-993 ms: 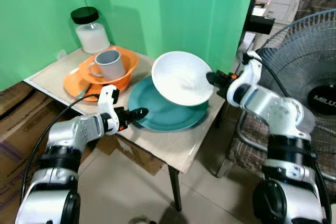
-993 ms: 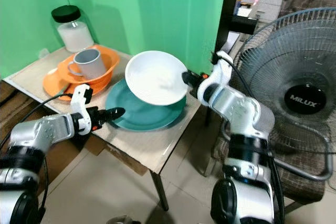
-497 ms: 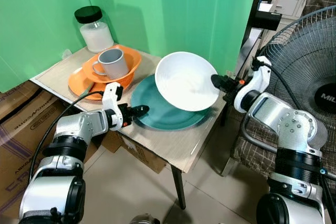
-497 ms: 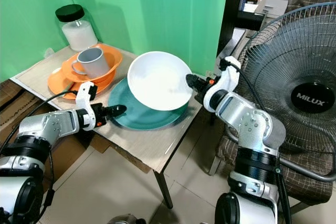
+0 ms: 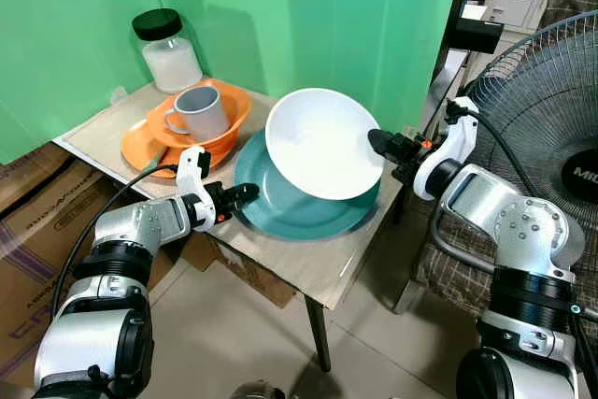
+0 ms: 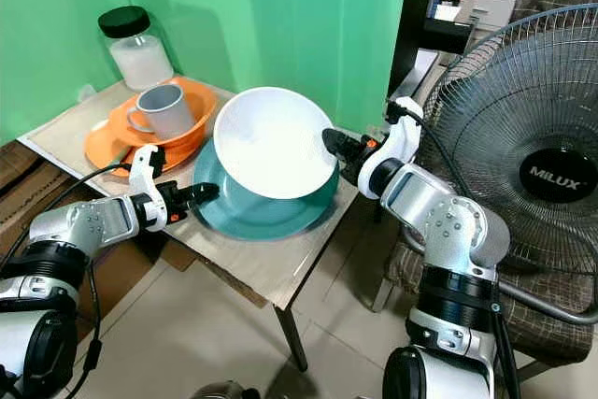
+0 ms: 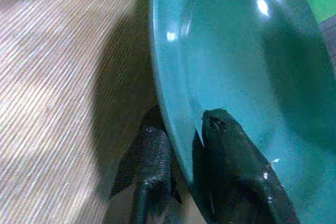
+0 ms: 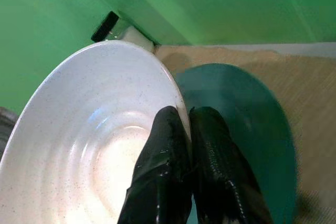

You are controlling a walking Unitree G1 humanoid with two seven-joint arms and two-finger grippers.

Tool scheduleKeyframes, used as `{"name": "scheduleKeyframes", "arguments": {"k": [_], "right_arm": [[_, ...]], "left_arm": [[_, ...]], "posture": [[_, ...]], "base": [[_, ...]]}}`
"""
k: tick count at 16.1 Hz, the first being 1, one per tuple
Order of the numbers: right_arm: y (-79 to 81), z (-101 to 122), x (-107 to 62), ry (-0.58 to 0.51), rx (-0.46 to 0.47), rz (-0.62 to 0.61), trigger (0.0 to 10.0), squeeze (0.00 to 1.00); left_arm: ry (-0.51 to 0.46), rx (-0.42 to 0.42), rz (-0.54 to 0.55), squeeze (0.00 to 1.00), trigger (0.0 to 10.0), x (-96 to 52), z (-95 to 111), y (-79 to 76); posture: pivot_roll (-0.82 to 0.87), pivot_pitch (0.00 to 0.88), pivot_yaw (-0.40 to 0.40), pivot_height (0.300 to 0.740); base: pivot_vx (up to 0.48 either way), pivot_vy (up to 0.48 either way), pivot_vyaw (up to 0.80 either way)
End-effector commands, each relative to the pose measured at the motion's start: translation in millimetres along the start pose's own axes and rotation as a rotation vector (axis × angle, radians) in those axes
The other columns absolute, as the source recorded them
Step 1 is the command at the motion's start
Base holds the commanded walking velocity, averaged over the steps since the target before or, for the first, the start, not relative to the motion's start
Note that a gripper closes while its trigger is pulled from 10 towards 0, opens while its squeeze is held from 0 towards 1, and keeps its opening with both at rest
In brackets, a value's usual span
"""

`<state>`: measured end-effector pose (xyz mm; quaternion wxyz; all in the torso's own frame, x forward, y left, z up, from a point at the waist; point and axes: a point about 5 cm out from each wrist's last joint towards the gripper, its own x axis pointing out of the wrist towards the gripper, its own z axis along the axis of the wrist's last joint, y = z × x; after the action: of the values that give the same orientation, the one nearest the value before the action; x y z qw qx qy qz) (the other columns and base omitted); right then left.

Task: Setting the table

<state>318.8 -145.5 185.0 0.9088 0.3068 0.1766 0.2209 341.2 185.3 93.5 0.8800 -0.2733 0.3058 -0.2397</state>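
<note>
A white bowl point(image 5: 320, 142) hangs tilted above a teal plate point(image 5: 304, 209) on the small wooden table point(image 5: 308, 263). My right gripper point(image 5: 377, 143) is shut on the bowl's right rim, one finger point(image 8: 160, 177) inside and one outside. At the plate's left edge my left gripper point(image 5: 240, 193) is shut on the plate's rim point(image 7: 173, 129), with a finger point(image 7: 149, 156) under it and the other on top. The bowl hides the plate's far part.
An orange bowl point(image 5: 201, 125) holding a grey mug point(image 5: 199, 112) sits on an orange plate point(image 5: 140, 149) at the table's left. A glass jar with a black lid point(image 5: 166, 49) stands behind. A large fan point(image 5: 551, 109) and a chair are on the right. Cardboard boxes point(image 5: 28, 212) lie left.
The white bowl has moved left and a little up in my right gripper, now more over the plate's middle. My left gripper stays at the plate's rim.
</note>
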Motion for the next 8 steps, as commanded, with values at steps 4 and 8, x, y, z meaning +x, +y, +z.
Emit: {"name": "scheduleKeyframes", "arguments": {"k": [4, 8], "right_arm": [[4.5, 32, -13.9, -0.182, -0.022, 0.034, 0.0, 0.0], [-17.2, 77, -42.9, -0.399, 0.021, -0.06, 0.0, 0.0]], "left_arm": [[-0.038, -0.02, 0.077, 0.0, 0.0, -5.5, -8, 13.0], [-0.274, 0.1, 0.024, 0.0, 0.0, -20.5, 15, -1.5]], "posture": [[0.04, 0.0, 0.12, 0.74], [0.05, 0.0, 0.115, 0.74]], "base": [[0.0, 0.0, 0.0], [0.0, 0.0, 0.0]]}}
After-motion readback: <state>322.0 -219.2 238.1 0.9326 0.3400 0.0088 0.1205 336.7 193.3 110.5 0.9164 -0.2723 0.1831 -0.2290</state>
